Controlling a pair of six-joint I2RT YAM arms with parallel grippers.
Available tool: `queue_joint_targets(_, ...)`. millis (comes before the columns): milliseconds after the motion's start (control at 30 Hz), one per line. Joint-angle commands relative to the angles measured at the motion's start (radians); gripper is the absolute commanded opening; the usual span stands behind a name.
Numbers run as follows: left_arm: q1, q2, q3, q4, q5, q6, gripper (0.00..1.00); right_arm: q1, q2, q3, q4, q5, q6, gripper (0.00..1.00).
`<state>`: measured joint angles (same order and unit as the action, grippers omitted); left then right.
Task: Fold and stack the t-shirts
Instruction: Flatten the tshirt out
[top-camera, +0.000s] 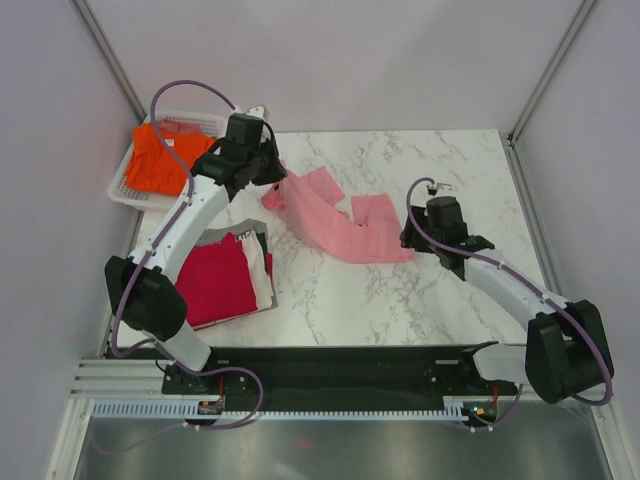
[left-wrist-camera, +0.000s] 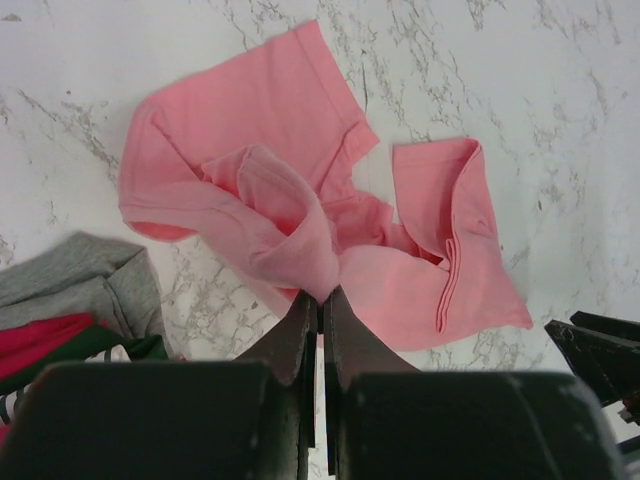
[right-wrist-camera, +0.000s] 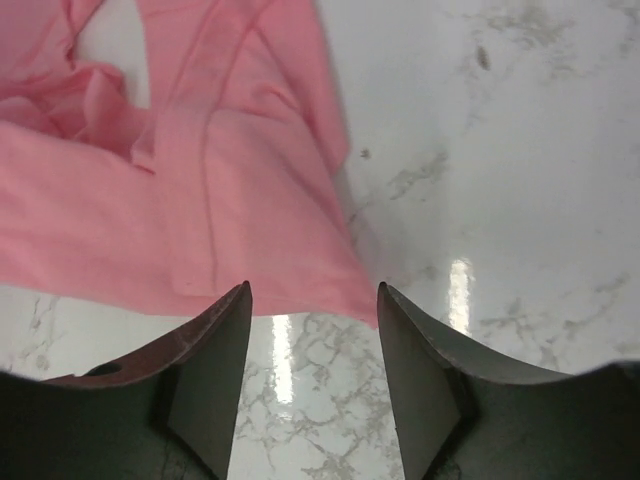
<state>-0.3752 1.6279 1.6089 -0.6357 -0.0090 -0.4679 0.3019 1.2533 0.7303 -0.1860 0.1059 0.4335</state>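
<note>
Pink t-shirt (top-camera: 335, 215) crumpled in the middle of the surface (top-camera: 400, 290), gripped by the left hand (left-wrist-camera: 320, 293).
I see the left hand pinched fully closed on a raised fold of it. The right hand (right-wrist-camera: 312, 300) is spread, holding nothing, just off the near hem. A red t-shirt (top-camera: 215, 280) tops the stack at left; an orange t-shirt (top-camera: 160, 160) sits in the basket (top-camera: 120, 190).
</note>
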Motion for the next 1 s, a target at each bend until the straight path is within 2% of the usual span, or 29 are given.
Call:
queue_joint_targets(0, 0.001, -0.028, -0.026, 0.05, 0.02, 0.012, 0.02, 0.078, 0.073, 0.083, 0.06, -0.054, -0.064, 0.59)
queue_joint_targets(67, 0.002, -0.031, -0.038, 0.051, 0.017, 0.014, 0.02, 0.139, 0.136, 0.125, 0.056, -0.042, -0.079, 0.59)
queue_joint_targets(167, 0.001, -0.036, -0.066, 0.053, 0.014, 0.011, 0.02, 0.195, 0.225, 0.182, 0.046, -0.031, -0.07, 0.52)
queue_joint_targets(367, 0.001, -0.071, -0.153, 0.087, 0.014, -0.003, 0.02, 0.288, 0.348, 0.257, 0.017, 0.067, -0.056, 0.59)
queue_joint_targets(467, 0.001, -0.089, -0.171, 0.094, 0.01, -0.006, 0.02, 0.327, 0.386, 0.277, -0.013, 0.147, -0.049, 0.59)
queue_joint_targets(733, 0.001, -0.114, -0.195, 0.117, -0.011, -0.006, 0.02, 0.338, 0.442, 0.25, -0.024, 0.247, 0.008, 0.52)
queue_joint_targets(833, 0.001, -0.115, -0.202, 0.12, -0.011, -0.008, 0.02, 0.338, 0.46, 0.259, -0.033, 0.293, 0.017, 0.45)
queue_joint_targets(933, 0.001, -0.115, -0.208, 0.122, -0.014, -0.006, 0.02, 0.336, 0.457, 0.268, -0.047, 0.331, 0.02, 0.24)
queue_joint_targets(967, 0.001, -0.114, -0.213, 0.122, -0.017, -0.005, 0.02, 0.335, 0.454, 0.27, -0.05, 0.34, 0.024, 0.11)
